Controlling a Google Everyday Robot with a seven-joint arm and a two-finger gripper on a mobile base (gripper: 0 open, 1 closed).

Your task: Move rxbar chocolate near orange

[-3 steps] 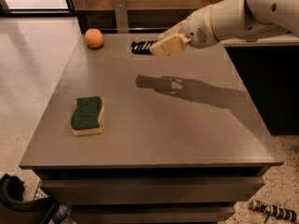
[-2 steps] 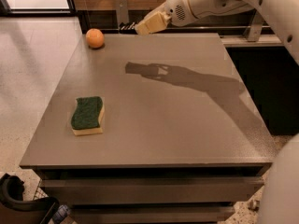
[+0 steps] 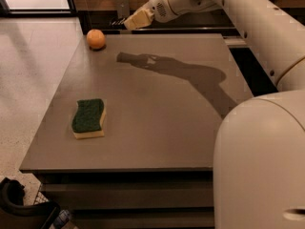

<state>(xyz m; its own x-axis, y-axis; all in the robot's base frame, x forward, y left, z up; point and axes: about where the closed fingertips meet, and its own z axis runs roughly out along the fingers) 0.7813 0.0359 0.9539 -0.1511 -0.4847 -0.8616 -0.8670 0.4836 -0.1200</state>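
The orange sits at the table's far left corner. My gripper hangs above the far edge of the table, a little right of the orange and higher than it. It is shut on the rxbar chocolate, whose dark end with white lettering sticks out to the left of the fingers. The rest of the bar is hidden in the gripper. The bar is off the table, and the arm's shadow falls on the surface below.
A green-and-yellow sponge lies at the table's near left. My arm reaches in from the right and my white body fills the lower right. A dark gap and brown wood panelling lie behind the table, tiled floor to the left.
The gripper has carried the bar left and toward the far edge, closer to the orange. The orange and the sponge have stayed where they were.
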